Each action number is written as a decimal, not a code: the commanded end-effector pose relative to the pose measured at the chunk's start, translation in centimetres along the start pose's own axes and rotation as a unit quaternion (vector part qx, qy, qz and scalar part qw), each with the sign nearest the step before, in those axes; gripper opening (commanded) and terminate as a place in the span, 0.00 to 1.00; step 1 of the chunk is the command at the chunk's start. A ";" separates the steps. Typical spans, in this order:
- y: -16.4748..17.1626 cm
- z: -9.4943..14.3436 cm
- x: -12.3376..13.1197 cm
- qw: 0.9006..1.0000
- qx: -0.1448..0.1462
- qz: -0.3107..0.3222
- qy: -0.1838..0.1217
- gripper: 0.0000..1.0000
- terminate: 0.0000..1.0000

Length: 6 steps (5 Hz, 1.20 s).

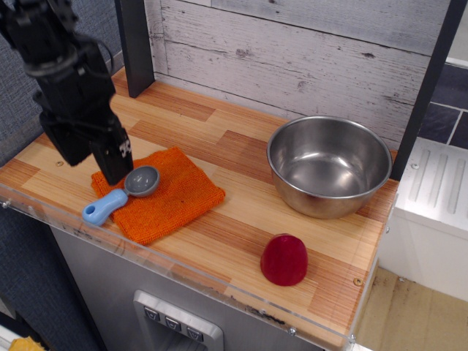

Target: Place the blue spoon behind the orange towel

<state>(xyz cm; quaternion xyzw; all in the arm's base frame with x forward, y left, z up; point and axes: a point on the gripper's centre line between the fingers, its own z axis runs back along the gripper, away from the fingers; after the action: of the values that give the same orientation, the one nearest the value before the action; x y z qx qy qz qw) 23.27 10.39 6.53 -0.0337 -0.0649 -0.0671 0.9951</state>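
1. blue spoon (119,194) lies on the towel's (167,197) left part, handle past its lower-left edge.
2. gripper (93,159) at frame left, jaws apart, empty, just above the spoon.

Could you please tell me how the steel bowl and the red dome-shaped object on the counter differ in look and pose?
The steel bowl is shiny, grey and hollow, opening upward; the red dome is matte, solid-looking and rounded on top. The bowl is clearly much wider than the dome. The bowl sits nearer the back wall, the dome nearer the front edge. Both stand on the wooden counter, apart from each other and right of the orange towel.
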 end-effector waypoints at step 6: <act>-2.4 -4.5 5.0 0.998 0.031 -0.048 0.016 0.00 0.00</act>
<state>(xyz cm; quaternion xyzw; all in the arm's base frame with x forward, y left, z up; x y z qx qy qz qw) 27.79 6.67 1.74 -0.0071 -0.0328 -0.1149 0.9928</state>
